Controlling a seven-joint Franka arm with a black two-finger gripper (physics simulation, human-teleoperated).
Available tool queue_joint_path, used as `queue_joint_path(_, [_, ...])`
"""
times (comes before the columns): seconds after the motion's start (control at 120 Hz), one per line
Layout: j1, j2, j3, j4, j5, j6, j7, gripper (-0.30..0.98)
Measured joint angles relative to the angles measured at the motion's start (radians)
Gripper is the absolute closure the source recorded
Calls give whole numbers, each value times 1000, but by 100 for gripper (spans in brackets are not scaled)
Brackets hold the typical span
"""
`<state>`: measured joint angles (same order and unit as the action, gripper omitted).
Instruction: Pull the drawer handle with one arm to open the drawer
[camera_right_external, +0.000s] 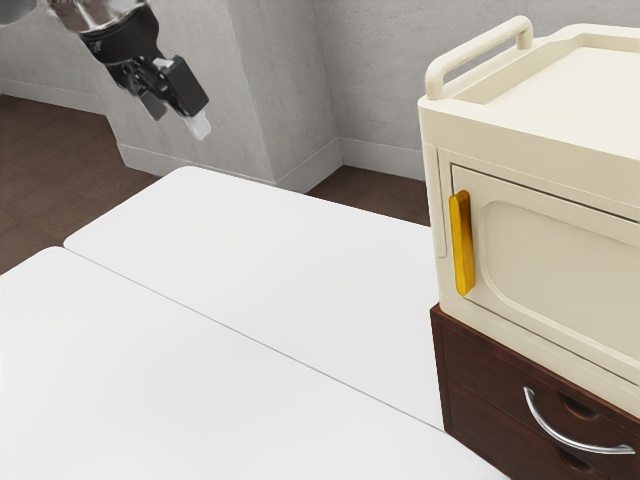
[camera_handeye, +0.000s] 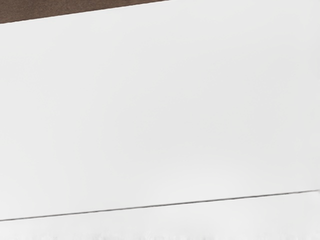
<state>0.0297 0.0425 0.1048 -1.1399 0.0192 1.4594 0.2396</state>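
High at the exterior view's upper left, my black gripper (camera_right_external: 177, 116) hangs in the air with its fingers apart and nothing between them. Far from it, at the exterior view's lower right, is a dark brown wooden drawer unit (camera_right_external: 480, 385). A curved silver handle (camera_right_external: 560, 436) is fixed on its front, and the drawer front looks flush with the unit. The right part of the unit is cut off by the picture's edge.
A cream cabinet (camera_right_external: 530, 140) with a yellow upright door handle (camera_right_external: 462, 243) and a top rail stands on the drawer unit. The white table (camera_right_external: 250, 270), crossed by a thin seam, lies between my gripper and the drawers. White tabletop (camera_handeye: 160, 110) is under my hand.
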Motion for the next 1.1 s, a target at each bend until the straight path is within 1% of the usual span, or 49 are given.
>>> queue_joint_path(0.083, [-7, 6, 2, -9, -5, -24, -31, 3])
queue_joint_path(0.258, [41, 4, -22, -12, -16, -92, -90, 2])
queue_joint_path(0.308, [32, 3, -15, -30, -38, -120, -111, 3])
queue_joint_path(0.425, [11, -35, -9, -129, -80, -147, -182, 3])
queue_joint_path(0.442, [8, -56, -10, -161, -86, -147, -194, 3])
queue_joint_path(0.467, [5, -125, -16, -260, -98, -134, -215, 3])
queue_joint_path(0.508, [48, -287, -87, -476, -118, -89, -256, 3])
queue_joint_path(0.55, [125, -410, -200, -613, -155, -49, -302, 3])
queue_joint_path(0.583, [177, -479, -284, -683, -191, -22, -343, 3])
queue_joint_path(0.617, [219, -522, -352, -726, -231, 2, -387, 3])
queue_joint_path(0.658, [243, -546, -405, -753, -275, 28, -441, 3])
queue_joint_path(0.717, [196, -549, -432, -775, -325, 65, -531, 4])
queue_joint_path(0.792, [131, -550, -440, -805, -375, 121, -657, 4])
queue_joint_path(0.883, [16, -554, -390, -859, -421, 195, -821, 4])
queue_joint_path(0.942, [-38, -563, -373, -901, -436, 253, -926, 5])
queue_joint_path(0.983, [-93, -558, -336, -925, -440, 302, -995, 5])
queue_joint_path(1.05, [-189, -543, -258, -941, -430, 372, -1097, 6])
queue_joint_path(1.1, [-221, -540, -231, -955, -422, 423, -1166, 6])
